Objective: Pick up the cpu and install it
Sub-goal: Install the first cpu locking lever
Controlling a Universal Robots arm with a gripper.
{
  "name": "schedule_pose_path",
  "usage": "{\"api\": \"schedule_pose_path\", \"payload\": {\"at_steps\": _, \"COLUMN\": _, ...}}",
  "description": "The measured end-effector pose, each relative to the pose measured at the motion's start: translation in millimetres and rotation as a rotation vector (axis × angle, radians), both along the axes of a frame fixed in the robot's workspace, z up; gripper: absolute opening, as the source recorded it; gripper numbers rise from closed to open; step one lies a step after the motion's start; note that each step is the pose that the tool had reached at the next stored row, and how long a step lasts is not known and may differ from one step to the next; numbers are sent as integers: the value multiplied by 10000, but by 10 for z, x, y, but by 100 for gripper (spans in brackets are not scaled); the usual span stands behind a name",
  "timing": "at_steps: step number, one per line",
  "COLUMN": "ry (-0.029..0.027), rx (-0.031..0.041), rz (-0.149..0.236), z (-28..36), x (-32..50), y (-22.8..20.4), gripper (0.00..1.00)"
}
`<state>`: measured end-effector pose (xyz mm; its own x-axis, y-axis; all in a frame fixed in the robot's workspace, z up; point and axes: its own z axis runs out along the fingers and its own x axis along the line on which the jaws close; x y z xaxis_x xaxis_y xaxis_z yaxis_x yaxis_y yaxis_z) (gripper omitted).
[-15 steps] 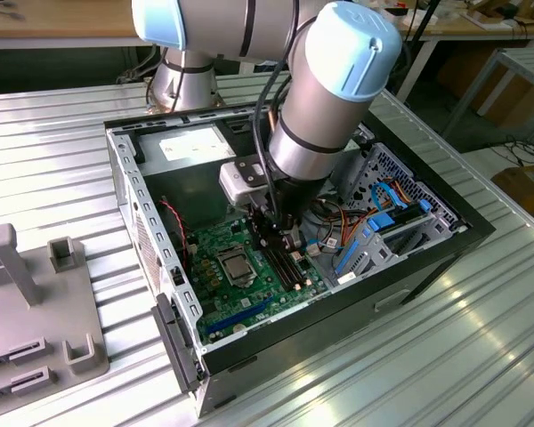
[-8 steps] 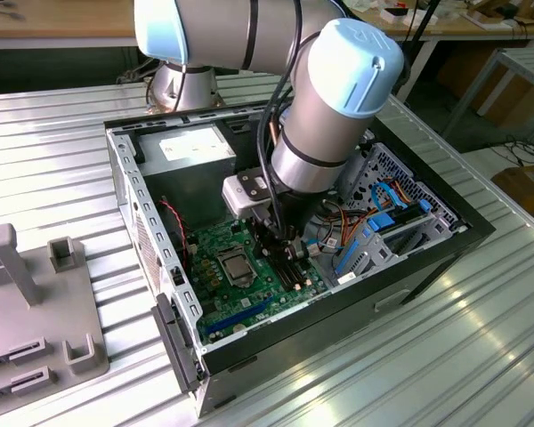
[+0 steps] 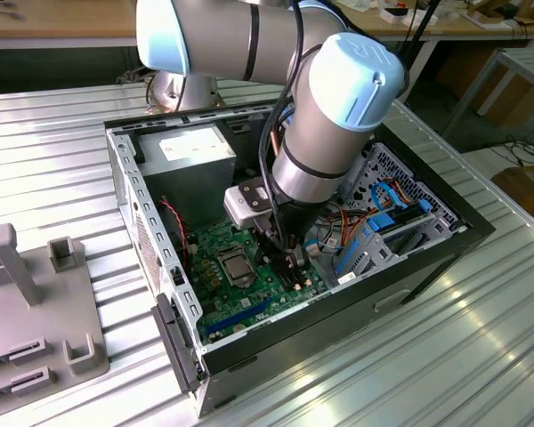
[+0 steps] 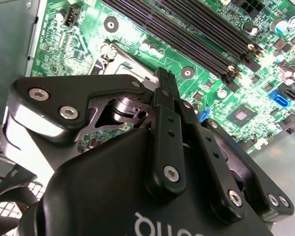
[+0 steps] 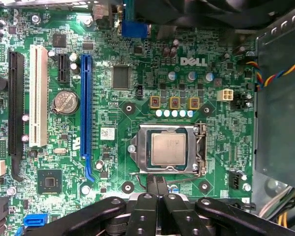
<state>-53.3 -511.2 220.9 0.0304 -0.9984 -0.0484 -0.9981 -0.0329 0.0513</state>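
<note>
Chip: the cpu [image 5: 168, 149] lies flat inside the socket [image 5: 140, 148], framed by the silver bracket, at the centre of the first wrist view; in the exterior view it shows as a small pale square [image 3: 236, 263] on the green board.
Gripper: the gripper [image 5: 157, 183] hangs just beside the socket's edge, at 6 o'clock from the chip in the first wrist view; its two black fingers are pressed together with nothing between them.
Hidden: in the second wrist view the gripper's body [image 4: 165, 81] covers most of the socket; only a corner of its frame peeks out.
Case: the computer case [image 3: 445, 245] stands open on the table [image 3: 53, 160].
Cut off: a grey fixture [image 3: 36, 311] at 9 o'clock runs off the exterior view's edge.
</note>
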Motion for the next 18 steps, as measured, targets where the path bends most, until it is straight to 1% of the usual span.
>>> {"api": "schedule_pose_path", "payload": {"at_steps": 3, "ry": -1, "rx": 0, "rz": 2, "z": -22, "x": 0, "y": -18, "gripper": 11}}
{"api": "schedule_pose_path", "payload": {"at_steps": 9, "ry": 0, "rx": -1, "rz": 2, "z": -23, "x": 0, "y": -21, "gripper": 11}}
{"api": "schedule_pose_path", "payload": {"at_steps": 11, "ry": -1, "rx": -1, "rz": 2, "z": -23, "x": 0, "y": -31, "gripper": 11}}
{"api": "schedule_pose_path", "payload": {"at_steps": 18, "ry": 0, "rx": -4, "rz": 2, "z": -23, "x": 0, "y": -32, "gripper": 11}}
